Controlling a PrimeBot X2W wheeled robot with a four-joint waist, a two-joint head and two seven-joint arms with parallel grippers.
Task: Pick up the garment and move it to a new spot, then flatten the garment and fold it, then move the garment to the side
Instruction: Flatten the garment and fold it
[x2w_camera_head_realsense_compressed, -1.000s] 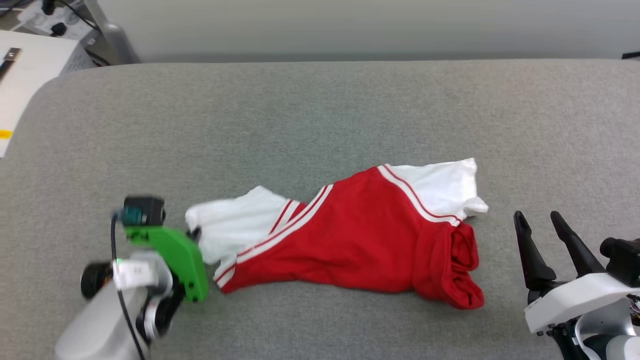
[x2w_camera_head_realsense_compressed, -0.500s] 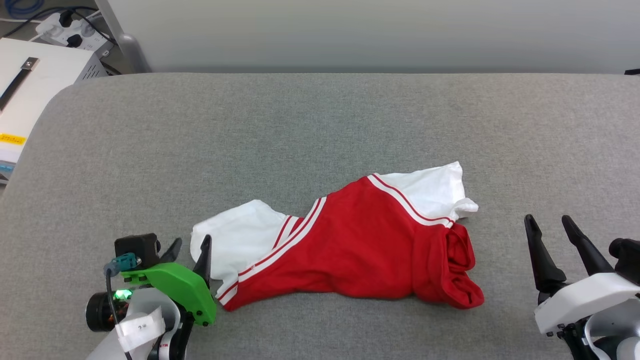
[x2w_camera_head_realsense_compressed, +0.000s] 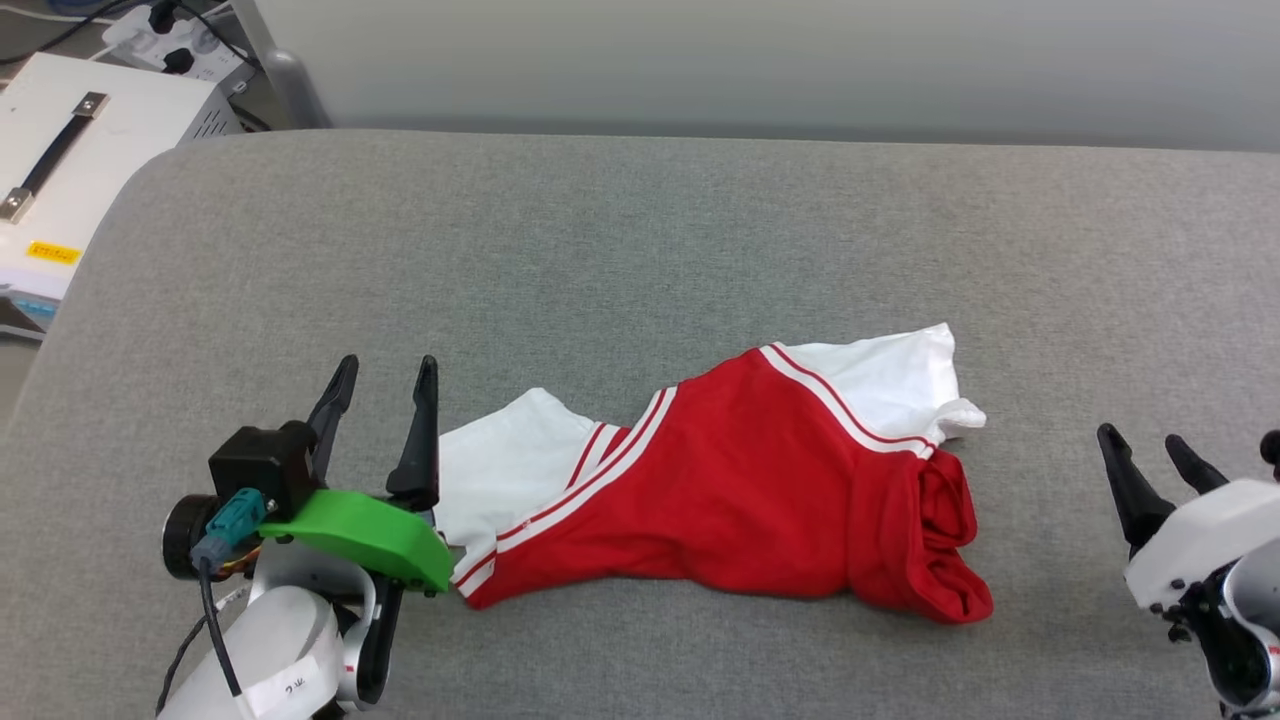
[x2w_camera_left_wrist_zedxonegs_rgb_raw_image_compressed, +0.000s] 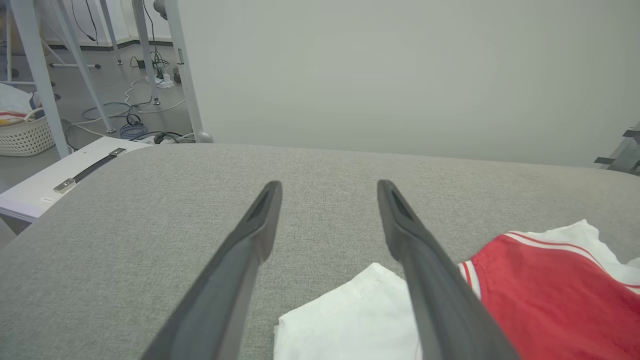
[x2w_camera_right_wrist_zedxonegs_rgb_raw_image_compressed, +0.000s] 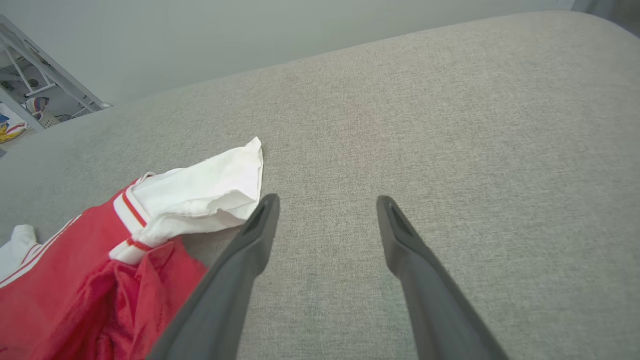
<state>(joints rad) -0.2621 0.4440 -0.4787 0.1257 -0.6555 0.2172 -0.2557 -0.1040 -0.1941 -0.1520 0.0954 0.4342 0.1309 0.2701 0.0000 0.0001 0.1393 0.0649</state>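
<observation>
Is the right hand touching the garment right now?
Apart. The head view shows a strip of bare grey surface between the open right hand and the bunched red end of the garment.

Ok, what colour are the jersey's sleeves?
White short sleeves on the red jersey T-shirt, red-striped trim; head view.

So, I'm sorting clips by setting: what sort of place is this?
Likely a lab or workshop, not a home: a grey padded worktable, loose cables on the floor, and a white equipment case beside it.
</observation>
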